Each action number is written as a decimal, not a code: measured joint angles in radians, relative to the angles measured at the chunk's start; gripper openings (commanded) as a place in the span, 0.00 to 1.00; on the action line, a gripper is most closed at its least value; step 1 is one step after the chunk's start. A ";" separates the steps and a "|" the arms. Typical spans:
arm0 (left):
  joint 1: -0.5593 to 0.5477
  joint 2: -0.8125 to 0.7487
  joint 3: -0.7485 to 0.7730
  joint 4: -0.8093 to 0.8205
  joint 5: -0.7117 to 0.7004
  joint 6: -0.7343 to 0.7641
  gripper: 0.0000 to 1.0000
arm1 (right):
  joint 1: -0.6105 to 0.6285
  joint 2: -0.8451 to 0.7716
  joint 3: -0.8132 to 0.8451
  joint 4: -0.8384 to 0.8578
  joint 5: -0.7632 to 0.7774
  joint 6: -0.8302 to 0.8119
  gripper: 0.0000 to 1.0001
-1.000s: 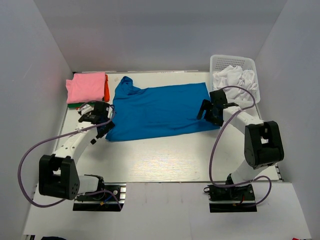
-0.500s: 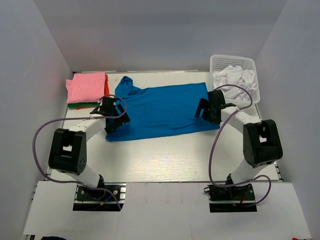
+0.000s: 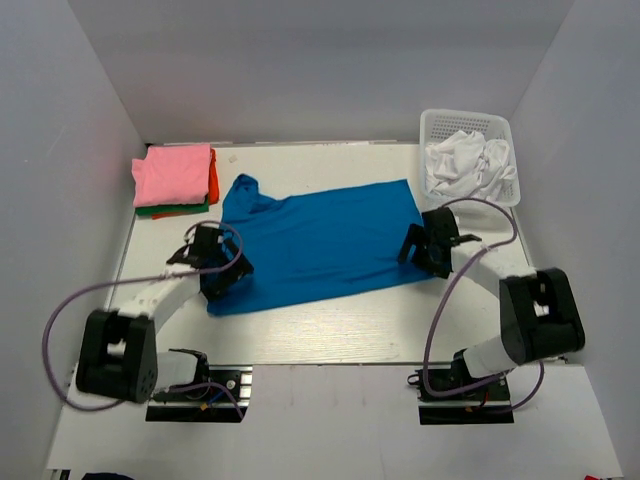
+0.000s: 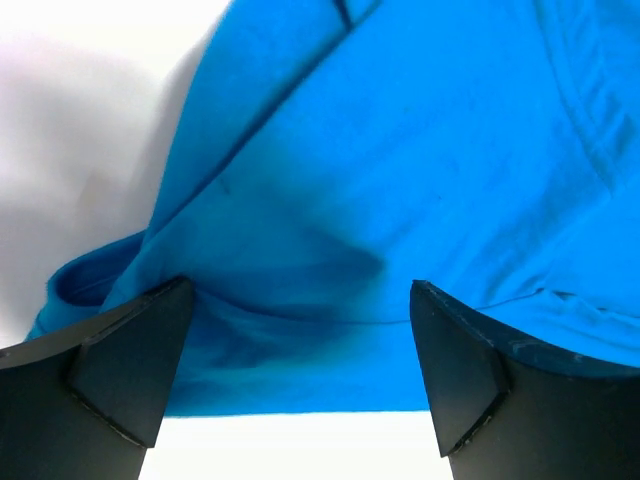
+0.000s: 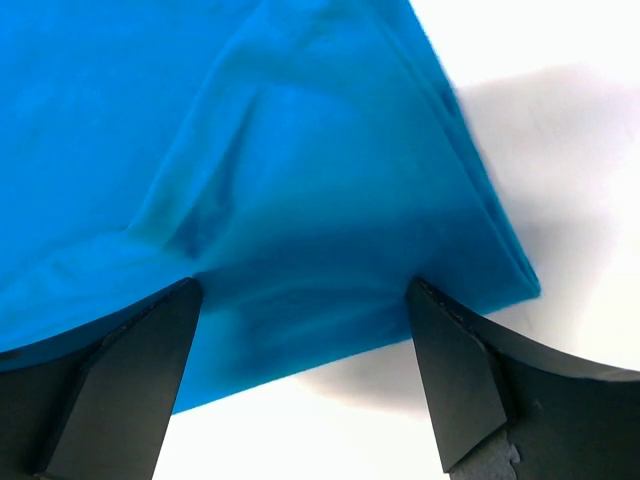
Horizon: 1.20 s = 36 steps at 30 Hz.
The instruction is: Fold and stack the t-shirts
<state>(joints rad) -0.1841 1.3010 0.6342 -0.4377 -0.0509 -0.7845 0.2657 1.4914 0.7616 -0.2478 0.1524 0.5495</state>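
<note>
The white desk is cut off along its near edge by the two arm bases. One large bright blue t-shirt lies spread flat across its middle, collar end to the left. Its left edge is partly hidden under the left arm in the top view, and its right edge is partly covered by the right arm. One white lattice basket stands at the far right corner, holding a crumpled heap of white cloth; how many shirts are in the heap cannot be told. At the far left corner sits one stack of three folded shirts: a pink shirt on top, with only an edge of the orange-red shirt and of the green shirt showing below it. The left hand has its two fingers spread wide over the blue cloth's left hem, clamped on nothing. The right hand also has its fingers wide apart, over the right hem near a corner. Whether either hand's fingertips touch the cloth cannot be made out.
</note>
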 measured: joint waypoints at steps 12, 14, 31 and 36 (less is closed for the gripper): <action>-0.001 -0.373 0.072 -0.166 -0.037 -0.002 1.00 | 0.021 -0.288 -0.023 -0.103 -0.005 -0.058 0.90; 0.001 -0.249 0.149 -0.101 -0.051 0.040 1.00 | 0.021 -0.280 0.019 -0.083 0.000 -0.068 0.90; 0.056 0.842 1.077 -0.025 -0.203 0.393 0.56 | 0.019 0.192 0.434 -0.005 0.079 -0.148 0.90; 0.060 0.918 1.118 -0.034 -0.145 0.447 0.49 | 0.017 0.344 0.595 -0.024 0.111 -0.166 0.90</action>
<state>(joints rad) -0.1238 2.2189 1.7519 -0.4713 -0.1955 -0.3370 0.2829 1.8351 1.3567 -0.2718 0.2638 0.3840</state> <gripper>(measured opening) 0.516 0.897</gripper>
